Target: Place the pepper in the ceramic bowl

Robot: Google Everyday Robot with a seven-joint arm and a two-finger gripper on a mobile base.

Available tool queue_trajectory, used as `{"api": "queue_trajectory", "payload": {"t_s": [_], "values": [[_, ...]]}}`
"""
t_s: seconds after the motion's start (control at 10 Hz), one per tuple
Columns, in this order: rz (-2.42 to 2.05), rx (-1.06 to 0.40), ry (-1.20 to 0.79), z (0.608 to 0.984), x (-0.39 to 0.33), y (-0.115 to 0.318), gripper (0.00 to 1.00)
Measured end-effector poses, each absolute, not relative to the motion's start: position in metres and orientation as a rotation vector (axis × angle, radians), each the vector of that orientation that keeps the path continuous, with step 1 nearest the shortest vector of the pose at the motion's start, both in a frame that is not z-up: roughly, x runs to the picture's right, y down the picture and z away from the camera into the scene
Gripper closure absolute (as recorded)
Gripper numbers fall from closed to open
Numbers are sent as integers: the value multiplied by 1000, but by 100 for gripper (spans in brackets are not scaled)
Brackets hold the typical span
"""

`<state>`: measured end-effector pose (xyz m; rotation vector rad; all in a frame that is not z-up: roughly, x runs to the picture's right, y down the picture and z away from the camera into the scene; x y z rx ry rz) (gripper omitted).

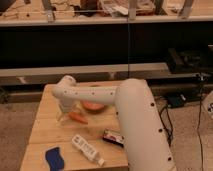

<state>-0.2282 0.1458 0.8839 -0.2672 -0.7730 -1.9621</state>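
The pepper (77, 118) is a small orange tapered vegetable lying on the wooden table (47, 131), just left of and in front of the ceramic bowl. The ceramic bowl (93, 106) is orange-brown, and my white arm hides its back part. My gripper (65, 113) hangs down from the wrist at the left end of the arm. It is right beside the pepper's left end, low over the table. Whether it touches the pepper does not show.
A clear plastic bottle (86, 149) lies near the table's front edge. A blue object (54, 159) is at the front left and a black packet (114, 138) to the bottle's right. A dark shelf unit (100, 45) stands behind the table. Cables lie on the floor at right.
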Motion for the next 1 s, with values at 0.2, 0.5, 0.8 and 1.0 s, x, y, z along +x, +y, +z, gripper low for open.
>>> {"api": "queue_trajectory", "payload": {"t_s": [0.2,0.5,0.8,1.0], "values": [[-1965,-271,-778,886,-226,147,20],[-1966,-271,-789,888,-226,148,41],[-1972,-270,-795,889,-226,149,71],[-1962,-216,-839,884,-227,147,86]]}}
